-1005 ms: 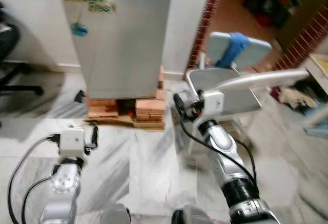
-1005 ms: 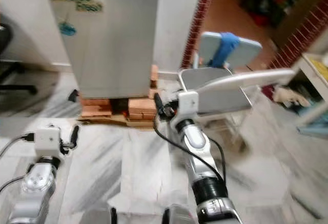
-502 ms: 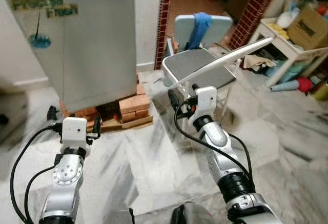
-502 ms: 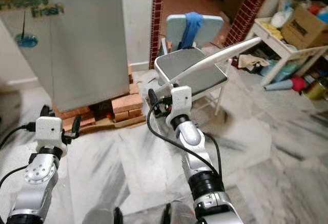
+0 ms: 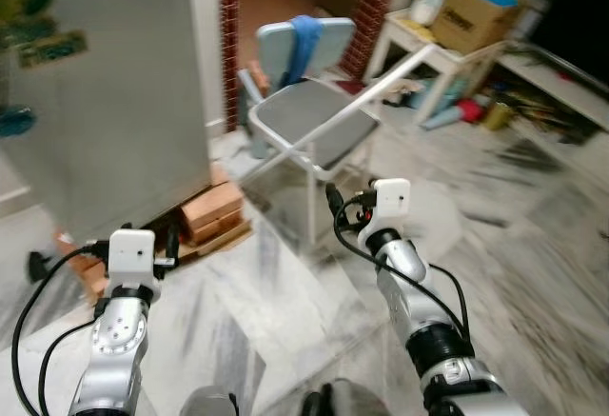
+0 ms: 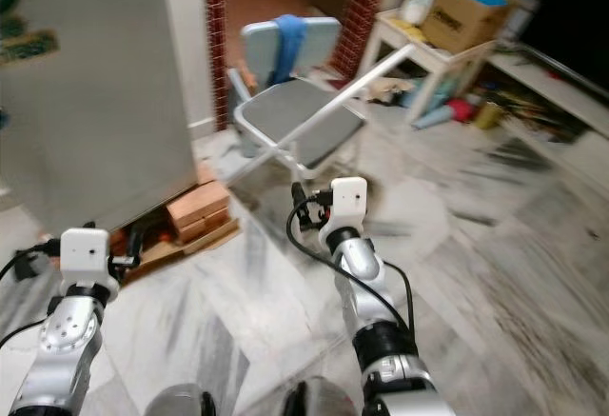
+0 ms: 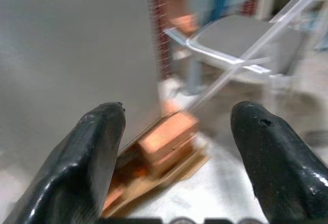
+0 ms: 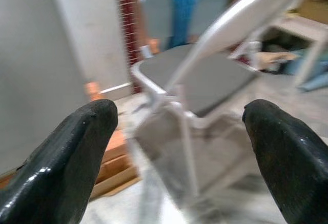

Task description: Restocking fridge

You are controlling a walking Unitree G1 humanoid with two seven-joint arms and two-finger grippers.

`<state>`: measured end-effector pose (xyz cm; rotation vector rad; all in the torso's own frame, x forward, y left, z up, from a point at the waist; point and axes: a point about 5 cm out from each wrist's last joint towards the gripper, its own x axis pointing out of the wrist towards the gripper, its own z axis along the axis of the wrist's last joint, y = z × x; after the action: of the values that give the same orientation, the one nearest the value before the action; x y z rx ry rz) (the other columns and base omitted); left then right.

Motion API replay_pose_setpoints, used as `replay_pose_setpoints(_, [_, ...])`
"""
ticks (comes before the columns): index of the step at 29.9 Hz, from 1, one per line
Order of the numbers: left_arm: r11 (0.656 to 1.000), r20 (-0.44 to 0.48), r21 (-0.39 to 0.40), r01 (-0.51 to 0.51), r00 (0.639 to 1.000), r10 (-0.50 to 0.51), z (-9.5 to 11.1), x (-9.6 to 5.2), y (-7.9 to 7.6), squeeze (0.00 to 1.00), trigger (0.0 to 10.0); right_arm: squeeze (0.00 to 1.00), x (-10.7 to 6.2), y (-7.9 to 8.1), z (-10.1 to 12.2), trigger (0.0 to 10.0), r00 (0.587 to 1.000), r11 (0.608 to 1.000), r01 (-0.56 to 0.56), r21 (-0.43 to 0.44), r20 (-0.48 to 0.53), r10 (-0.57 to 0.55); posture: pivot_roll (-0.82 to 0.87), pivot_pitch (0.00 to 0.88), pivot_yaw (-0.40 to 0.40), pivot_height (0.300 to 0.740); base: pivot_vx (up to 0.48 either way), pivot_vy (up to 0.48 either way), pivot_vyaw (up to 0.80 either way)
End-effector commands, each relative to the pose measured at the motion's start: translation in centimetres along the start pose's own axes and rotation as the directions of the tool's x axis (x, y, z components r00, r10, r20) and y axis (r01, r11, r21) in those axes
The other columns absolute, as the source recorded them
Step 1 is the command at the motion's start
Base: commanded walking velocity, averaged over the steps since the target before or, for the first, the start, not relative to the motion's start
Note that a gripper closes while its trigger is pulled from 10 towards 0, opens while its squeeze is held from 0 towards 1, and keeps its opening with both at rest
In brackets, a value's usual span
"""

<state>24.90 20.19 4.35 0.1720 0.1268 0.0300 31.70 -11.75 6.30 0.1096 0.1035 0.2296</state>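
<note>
2 grippers, left (image 7: pixel 177 157) and right (image 8: pixel 179 157), hang empty with fingers spread (views blurred). Left of the chair (image 5: pixel 314 126) stands the closed fridge (image 5: pixel 105 102) on bricks (image 5: pixel 211 211).

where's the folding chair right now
The grey folding chair stands ahead of the robot, slightly right of the fridge, in front of the brick doorway.

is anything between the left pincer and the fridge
Nothing visible stands between them. The left pincer, open and empty, points at the grey fridge, with only bare marble floor and the bricks under the fridge ahead. The folding chair stands off to the right.
</note>
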Motion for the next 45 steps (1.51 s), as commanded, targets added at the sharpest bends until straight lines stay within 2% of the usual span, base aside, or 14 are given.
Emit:
replay_pose_setpoints(1, [1.0,-0.005,0.016,0.003,1.0,-0.003,-0.3,-0.2,0.0,0.0,10.0,0.0,0.2,0.3,0.3,10.0,1.0,1.0,-0.011,0.003,0.02,0.011,0.17,0.029,-0.087,0.74,0.0,0.48,-0.8])
replay_pose_setpoints(5, [0.999,0.011,-0.014,-0.04,0.999,0.04,0.1,-0.1,0.3,0.0,10.0,0.0,0.2,0.0,0.3,10.0,0.999,1.0,0.02,0.02,0.035,-0.021,0.16,0.019,-0.071,0.74,0.0,0.48,-0.8])
replay_pose_setpoints(9, [1.0,0.012,-0.012,-0.003,1.0,0.003,-0.2,-0.5,-0.5,0.0,10.0,0.0,0.3,0.7,0.8,10.0,0.998,0.999,-0.037,-0.008,0.058,0.037,0.15,0.032,-0.066,0.74,0.0,0.48,-0.8])
replay_pose_setpoints(16, [0.999,-0.002,-0.015,-0.045,0.999,0.045,-0.3,-0.5,0.1,0.0,10.0,0.0,0.2,0.1,1.0,10.0,0.997,1.0,-0.024,-0.005,0.068,0.024,0.15,0.05,-0.075,0.74,0.0,0.479,-0.78])
replay_pose_setpoints(27, [0.998,-0.007,-0.019,-0.061,0.998,0.061,-0.3,-0.5,0.2,0.0,10.0,0.0,0.3,0.5,0.9,10.0,0.996,0.998,-0.059,0.006,0.063,0.058,0.15,0.071,-0.073,0.74,-0.046,0.438,0.0])
replay_pose_setpoints(31, [0.998,0.0,-0.008,-0.066,0.998,0.066,-0.2,-0.4,0.2,0.0,10.0,0.0,0.3,0.2,1.1,10.0,0.997,0.998,-0.037,-0.042,0.066,0.04,0.15,0.067,-0.075,0.74,-0.306,0.284,0.0])
replay_pose_setpoints(34, [0.998,0.023,0.009,-0.067,0.998,0.067,0.0,-0.8,0.4,0.0,10.0,0.0,0.3,-0.4,1.4,10.0,0.997,0.996,0.003,-0.088,0.073,0.004,0.15,0.074,-0.073,0.74,-0.175,0.0,0.0])
replay_pose_setpoints(37, [0.995,0.021,0.073,-0.073,0.997,0.072,-0.3,-1.8,1.5,0.0,10.0,0.0,-0.4,-1.9,2.1,10.0,0.992,0.985,0.072,-0.157,0.113,-0.054,0.15,0.076,-0.068,0.74,0.0,0.0,0.0])
replay_pose_setpoints(43, [0.992,-0.009,0.094,-0.081,0.997,0.082,-1.1,-2.6,2.9,0.0,10.0,0.0,-1.8,-3.4,2.5,10.0,0.985,0.968,0.113,-0.223,0.155,-0.079,0.13,0.062,-0.035,0.74,0.0,0.0,0.0])
replay_pose_setpoints(45, [0.993,-0.015,0.106,-0.052,0.998,0.054,-1.0,-2.4,3.1,0.0,10.0,0.0,-3.0,-4.5,2.3,10.0,0.978,0.956,0.162,-0.246,0.167,-0.123,0.1,0.05,0.023,0.74,0.0,0.0,0.0])
